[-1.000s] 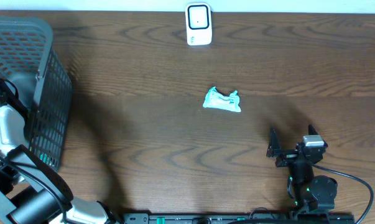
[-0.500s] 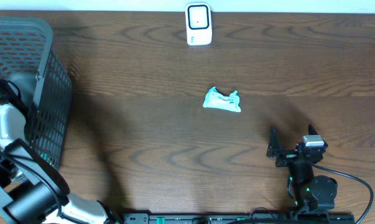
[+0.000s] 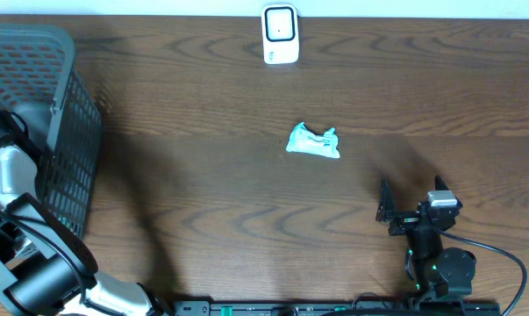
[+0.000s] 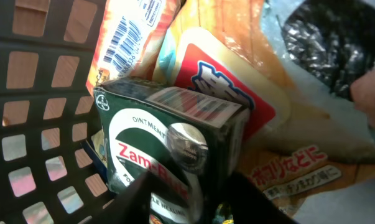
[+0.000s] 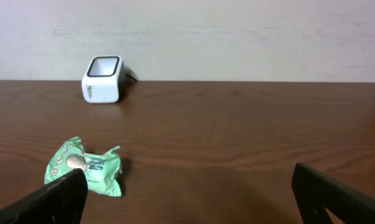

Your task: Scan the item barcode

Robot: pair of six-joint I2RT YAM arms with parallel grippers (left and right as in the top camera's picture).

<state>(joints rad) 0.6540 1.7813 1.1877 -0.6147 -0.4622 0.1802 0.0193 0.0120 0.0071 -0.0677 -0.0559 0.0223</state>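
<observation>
So, the left gripper is down in the basket, fingers either side of the green Zam-Buk ointment box; can't tell if it's clamped. Box isn't lifted, so pick, carry & scan are prob. all left. Snack bags crowd it. Scanner stands well apart at the table's far edge, green packet mid-table. Right gripper is wide, empty.

I work over a dark brown tabletop of wood grain, its wavy figure running along the length. The surface has a dull sheen. Soft, broad shadows lie across it at the left and toward the right front. Behind its far edge rises a pale wall, off-white and plain, faintly mottled. The light is even and diffuse. From overhead, the wall shows only as a thin pale strip along the top.
</observation>
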